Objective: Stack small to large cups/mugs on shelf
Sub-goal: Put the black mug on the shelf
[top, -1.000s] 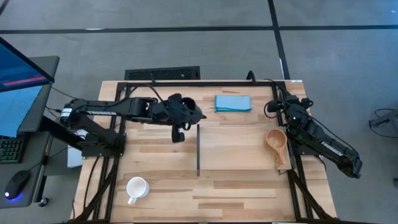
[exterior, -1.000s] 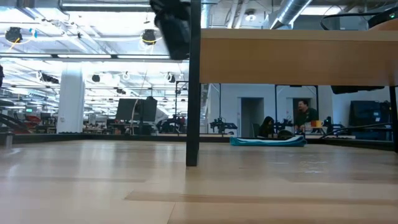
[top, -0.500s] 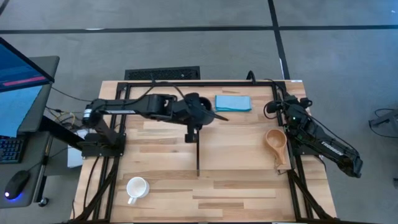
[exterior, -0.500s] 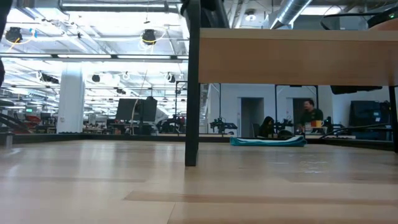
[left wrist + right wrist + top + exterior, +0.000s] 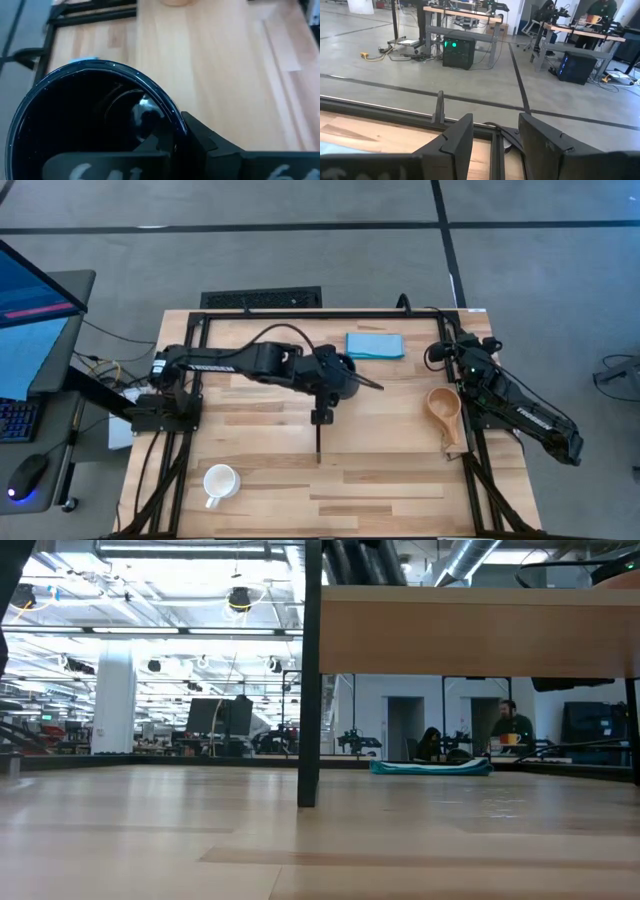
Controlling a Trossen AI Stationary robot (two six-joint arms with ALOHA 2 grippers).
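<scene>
My left gripper (image 5: 338, 377) is clamped on the black mug (image 5: 95, 125), carrying it above the middle of the table (image 5: 380, 480); its rim fills my wrist view, mouth toward me; the mug hangs over the back end of the shelf (image 5: 480, 632), which the high view shows from above as a wide wooden board with a thin dark line (image 5: 319, 442) along its left edge; the white mug (image 5: 219, 481) stands near the front left corner, well apart from my grip; the wooden cup (image 5: 444, 409) lies on the right side beside my right arm; my right gripper (image 5: 492, 145) waits at the back right corner, fingers apart, holding nothing; a blue cloth (image 5: 375, 345) lies at the back edge.
</scene>
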